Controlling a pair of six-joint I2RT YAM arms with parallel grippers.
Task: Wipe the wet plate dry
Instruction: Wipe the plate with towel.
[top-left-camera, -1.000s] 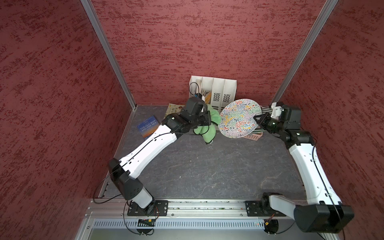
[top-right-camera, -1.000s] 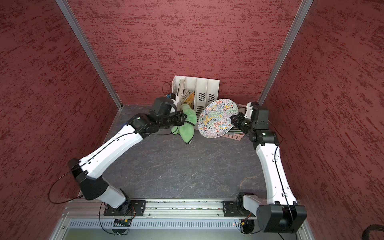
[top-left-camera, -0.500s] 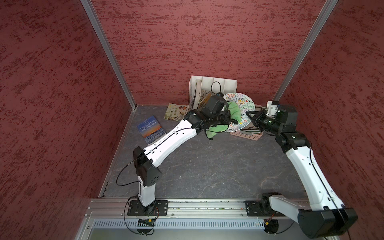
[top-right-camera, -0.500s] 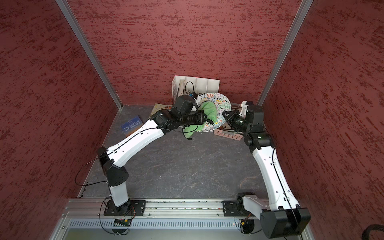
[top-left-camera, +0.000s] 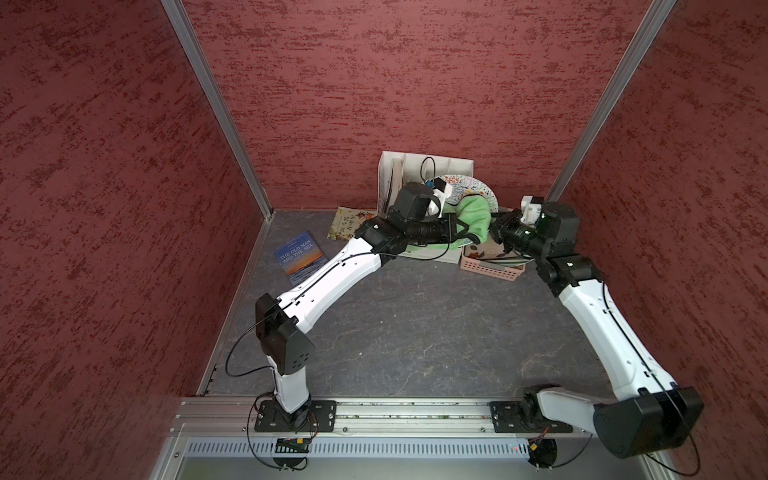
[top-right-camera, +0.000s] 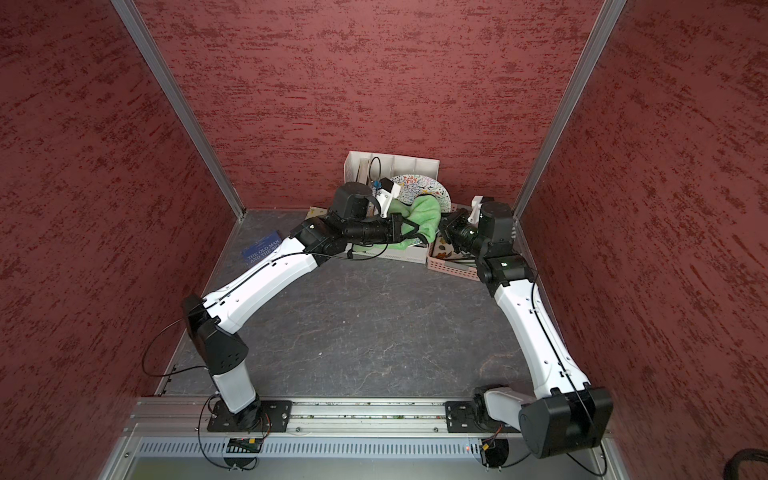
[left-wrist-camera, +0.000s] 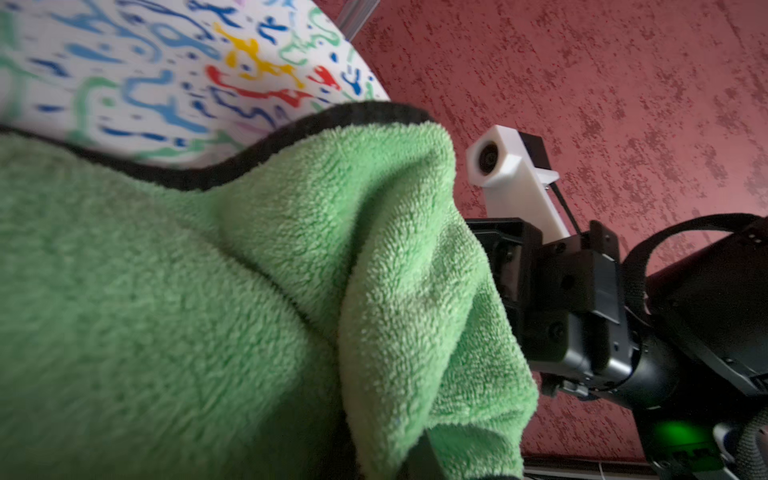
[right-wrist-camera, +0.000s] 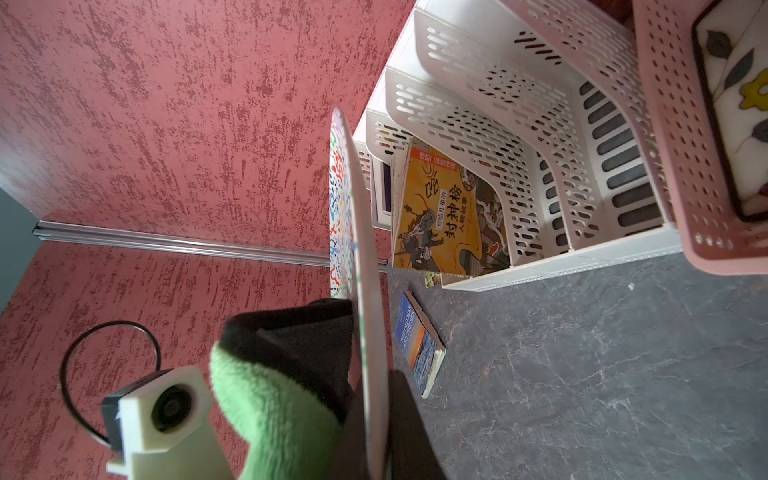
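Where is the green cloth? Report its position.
In both top views the green cloth is at the back of the table, clamped in the left gripper against the patterned face of the plate, in front of the white file rack.

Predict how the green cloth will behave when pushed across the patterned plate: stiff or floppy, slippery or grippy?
Probably floppy: the green cloth bunches in soft folds against the plate. Its fluffy pile likely drags rather than slips. It may ruck up when pushed, given those folds.
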